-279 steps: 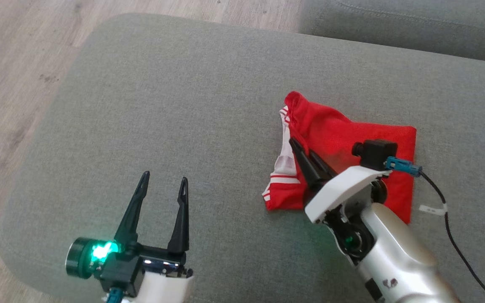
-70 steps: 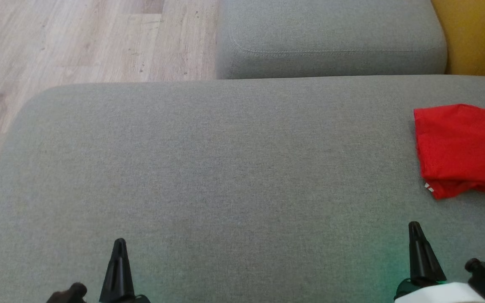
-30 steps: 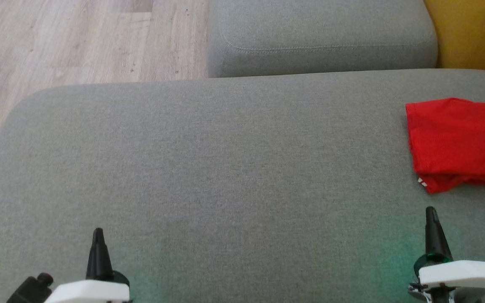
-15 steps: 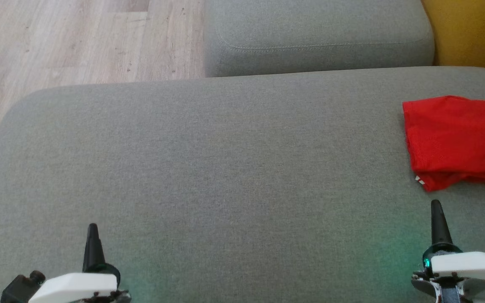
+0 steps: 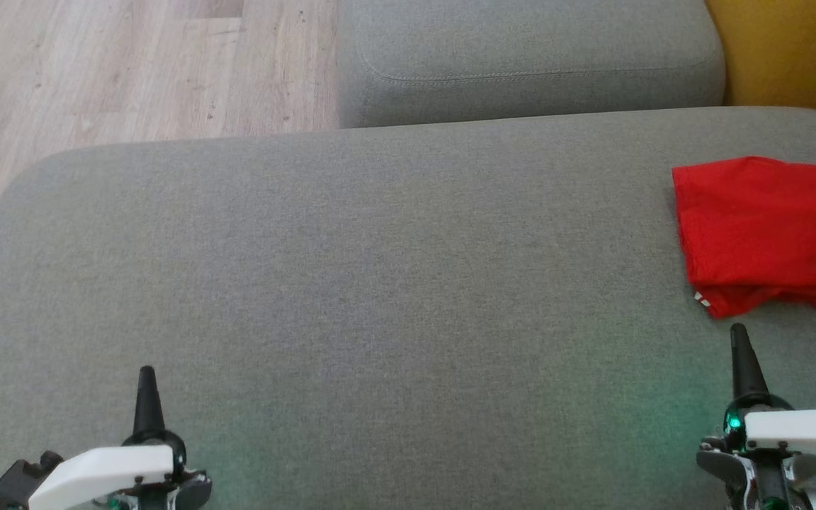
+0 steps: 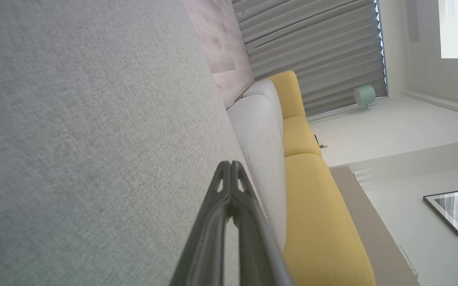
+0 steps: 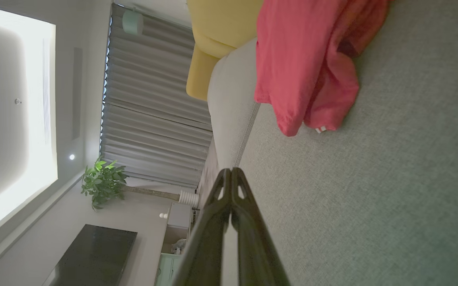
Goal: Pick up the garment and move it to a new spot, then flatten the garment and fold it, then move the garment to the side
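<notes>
A: Entry: where does the garment (image 5: 769, 237) lie?

B: At the right edge of the head view, mid-height, on the grey seat cushion (image 5: 380, 283). It is folded to a rough rectangle and partly cut off by the frame. Its lower edge is rumpled, with a speck of white trim (image 5: 700, 299) at the lower left corner.

A: Tools?

B: The left gripper (image 5: 146, 382) sits lower left and the right gripper (image 5: 737, 340) lower right. Both are clenched, fingers pressed together, with nothing between them. The wrist views agree. The right tip is near the garment's lower edge but not touching it.

A: Step in hand?

B: Judged: the fold is done and the garment is set aside. Only clearing the arms looks to be left.

A: How should the robot do that well?

B: The right arm should retreat toward the bottom of the frame, not sideways, so the tip cannot catch the loose hem and drag the fold open. Closed fingers offer the mesh less to snag. If the rumpled edge needs tidying, it should press flat from above rather than pinch. The left arm is well apart from the garment, so its path is free.
</notes>
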### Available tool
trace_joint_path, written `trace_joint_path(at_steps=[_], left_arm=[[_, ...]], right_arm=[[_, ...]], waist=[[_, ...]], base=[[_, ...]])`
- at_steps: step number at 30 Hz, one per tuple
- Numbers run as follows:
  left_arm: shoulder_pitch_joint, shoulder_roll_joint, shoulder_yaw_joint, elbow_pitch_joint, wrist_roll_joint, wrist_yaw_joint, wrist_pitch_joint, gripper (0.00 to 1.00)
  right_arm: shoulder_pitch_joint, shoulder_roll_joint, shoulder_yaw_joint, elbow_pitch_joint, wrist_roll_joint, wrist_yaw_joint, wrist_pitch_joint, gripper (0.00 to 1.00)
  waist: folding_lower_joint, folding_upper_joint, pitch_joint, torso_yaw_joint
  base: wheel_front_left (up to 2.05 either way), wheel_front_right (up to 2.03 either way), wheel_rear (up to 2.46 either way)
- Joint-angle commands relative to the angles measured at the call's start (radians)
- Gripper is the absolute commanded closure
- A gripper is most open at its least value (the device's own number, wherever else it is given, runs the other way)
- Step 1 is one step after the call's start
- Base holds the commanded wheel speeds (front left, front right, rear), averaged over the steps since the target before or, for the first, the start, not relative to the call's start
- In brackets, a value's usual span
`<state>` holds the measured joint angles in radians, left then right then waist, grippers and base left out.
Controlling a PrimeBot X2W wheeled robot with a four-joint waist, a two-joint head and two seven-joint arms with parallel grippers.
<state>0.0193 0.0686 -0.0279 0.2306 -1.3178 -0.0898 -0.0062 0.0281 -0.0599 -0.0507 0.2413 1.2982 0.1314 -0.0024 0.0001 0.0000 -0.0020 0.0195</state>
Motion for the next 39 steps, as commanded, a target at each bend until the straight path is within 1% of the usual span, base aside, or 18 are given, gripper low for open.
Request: trace_joint_path(at_steps=[1,24,27,39], left_arm=[[-0.058,0.014,0.04,-0.02,-0.034,-0.013,0.009,1.0],[-0.121,0.012,0.097,0.011,-0.311,-0.039,0.082,1.0],[-0.124,0.012,0.1,0.012,-0.326,-0.041,0.086,1.0],[-0.124,0.008,0.106,0.013,-0.321,-0.041,0.09,1.0]], right_arm=[[-0.062,-0.019,0.01,-0.027,0.039,-0.001,0.008,1.0],[-0.129,-0.019,-0.022,0.0,0.328,-0.001,0.08,1.0],[-0.133,-0.019,-0.024,0.001,0.343,-0.001,0.084,1.0],[-0.133,-0.015,-0.029,0.001,0.339,-0.001,0.088,1.0]], waist=[[-0.0001,0.0,0.0,-0.001],[-0.0001,0.0,0.005,-0.019],[-0.0001,0.0,0.005,-0.02],[-0.0001,0.0,0.005,-0.02]], base=[[0.0,0.0,0.0],[0.0,0.0,0.0],[0.0,0.0,0.0],[0.0,0.0,0.0]])
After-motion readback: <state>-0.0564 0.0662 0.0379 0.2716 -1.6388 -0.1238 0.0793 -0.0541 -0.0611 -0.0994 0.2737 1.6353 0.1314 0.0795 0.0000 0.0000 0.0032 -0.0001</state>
